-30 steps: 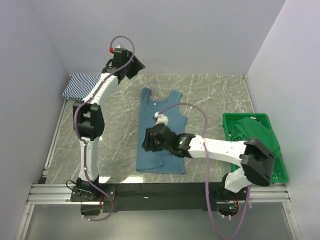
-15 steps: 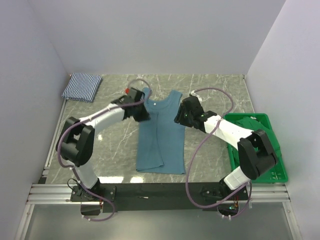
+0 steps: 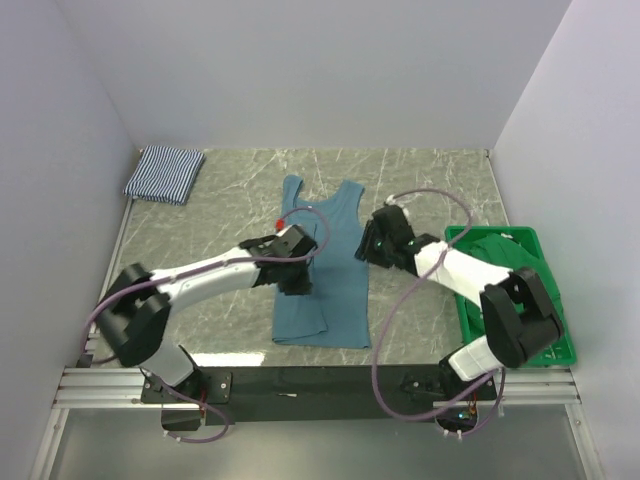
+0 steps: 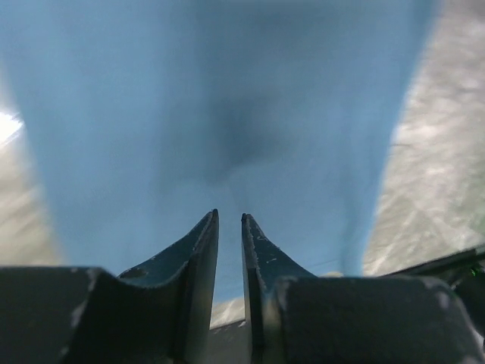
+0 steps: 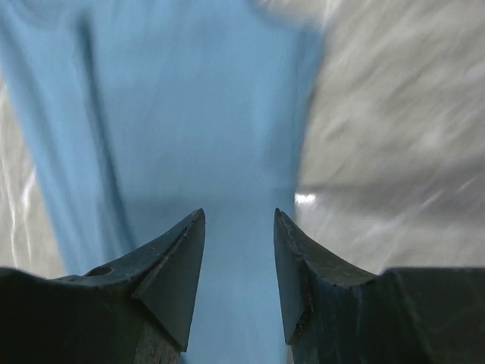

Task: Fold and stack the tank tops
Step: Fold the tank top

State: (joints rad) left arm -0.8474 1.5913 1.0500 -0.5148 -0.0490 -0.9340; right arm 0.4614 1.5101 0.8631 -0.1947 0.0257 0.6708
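Lying flat at the middle of the marble desk [image 3: 440, 180] is a plain teal tank top [image 3: 340, 300], straps toward the far side, hem toward the near edge. A striped tank top [image 3: 165, 173] sits already folded in the far left corner. A green crate [image 3: 452, 240] stands at the right, with green cloth [image 3: 515, 262] heaped inside it.

Both arms reach over the teal top. The left gripper [image 3: 298, 285] hangs above the left half of the cloth, its fingers nearly together with only a slim gap and nothing between them. The right gripper [image 3: 366, 248] hovers at the top's right edge, fingers apart and empty. Both wrist views are blurred, showing teal cloth below the fingertips.

Likely trouble from here: the right gripper sits right on the border between cloth and desk, so it could close on bare stone and miss the edge. With so narrow a gap, the left gripper might push the soft fabric into a ridge instead of pinching it. A grab at uneven heights would probably skew the fold.
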